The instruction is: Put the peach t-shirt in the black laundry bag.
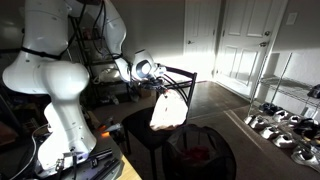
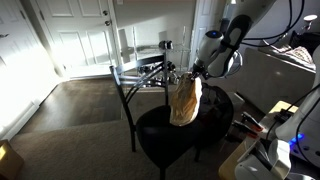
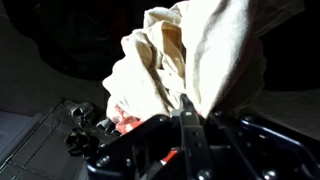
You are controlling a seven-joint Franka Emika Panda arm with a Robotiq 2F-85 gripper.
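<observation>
The peach t-shirt (image 1: pixel 168 110) hangs bunched from my gripper (image 1: pixel 160 88) in both exterior views; it also shows in an exterior view (image 2: pixel 185 101) below the gripper (image 2: pixel 192 74). It hangs above the black chair seat. In the wrist view the pale shirt (image 3: pixel 190 55) fills the upper frame, pinched in the gripper fingers (image 3: pixel 187 108). The gripper is shut on the shirt.
A dark metal chair (image 2: pixel 145 72) stands behind the bag. White doors (image 1: pixel 245 40) are at the back. A wire shelf with shoes (image 1: pixel 285 125) stands at one side. Something red (image 3: pixel 122 118) lies inside the bag.
</observation>
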